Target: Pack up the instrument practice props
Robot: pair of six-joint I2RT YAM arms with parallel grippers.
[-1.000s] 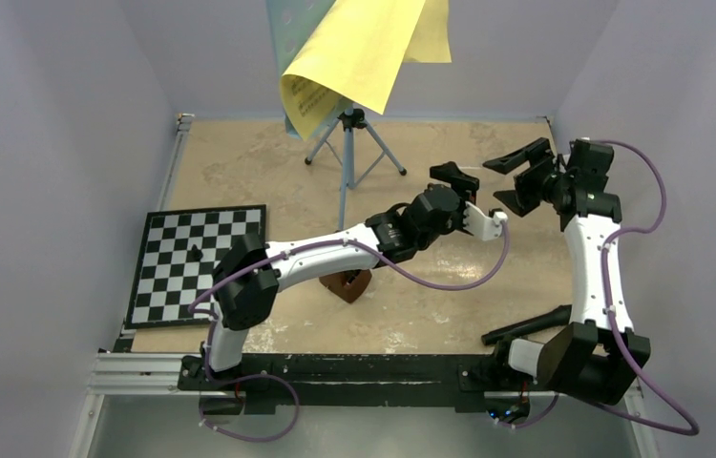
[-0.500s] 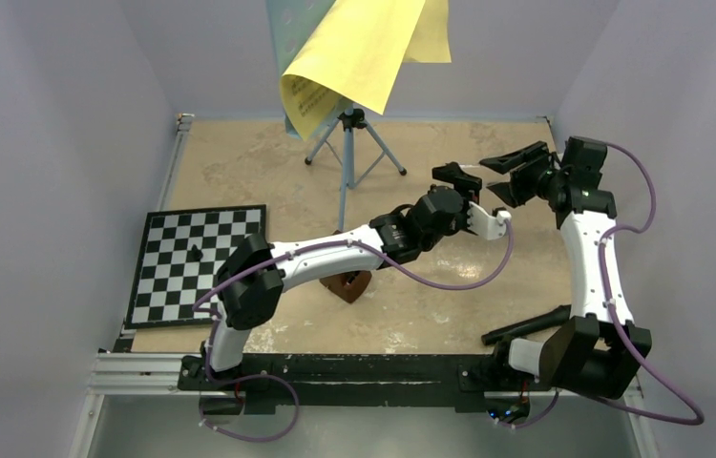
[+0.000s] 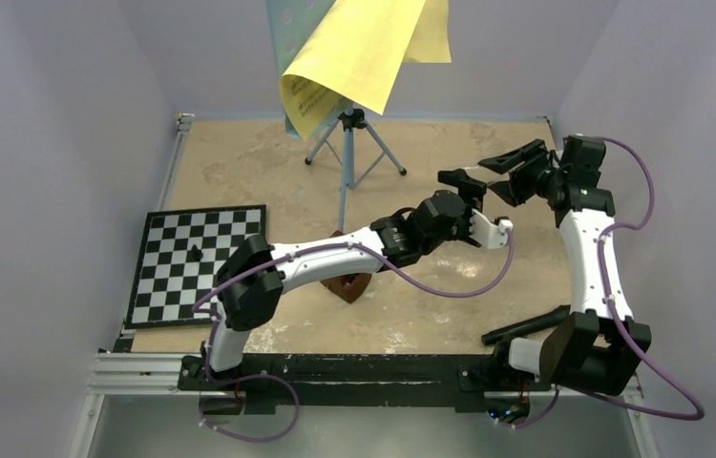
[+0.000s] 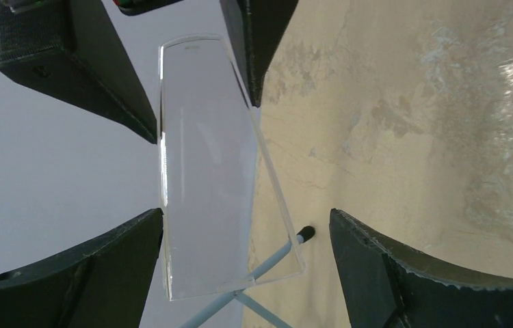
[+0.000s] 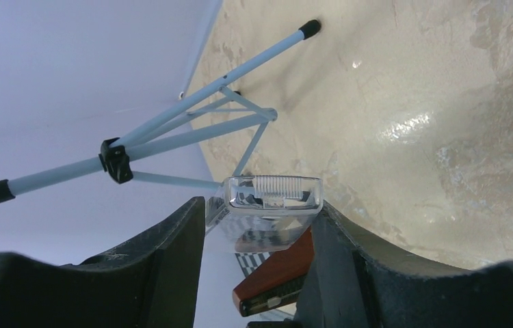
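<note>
A clear plastic cover [image 4: 206, 157] hangs above the table between the two grippers. My right gripper [image 5: 259, 208] is shut on its narrow end [image 5: 273, 195]. My left gripper [image 4: 245, 219] is open, with its fingers [image 4: 103, 266] standing apart from the cover's sides. From above, the left gripper [image 3: 476, 200] and right gripper [image 3: 490, 178] meet at mid-right. The brown metronome [image 3: 347, 283] sits under the left forearm. The music stand [image 3: 349, 143] stands at the back on thin tripod legs, with yellow sheets [image 3: 354, 57] draped over it.
The chessboard [image 3: 192, 262] with a small black piece [image 3: 196, 254] lies at the left edge. A black bar [image 3: 526, 326] lies near the right arm's base. Grey walls enclose the table on three sides.
The right gripper closed on the clear cover. The left jaws then widened and let go of it.
</note>
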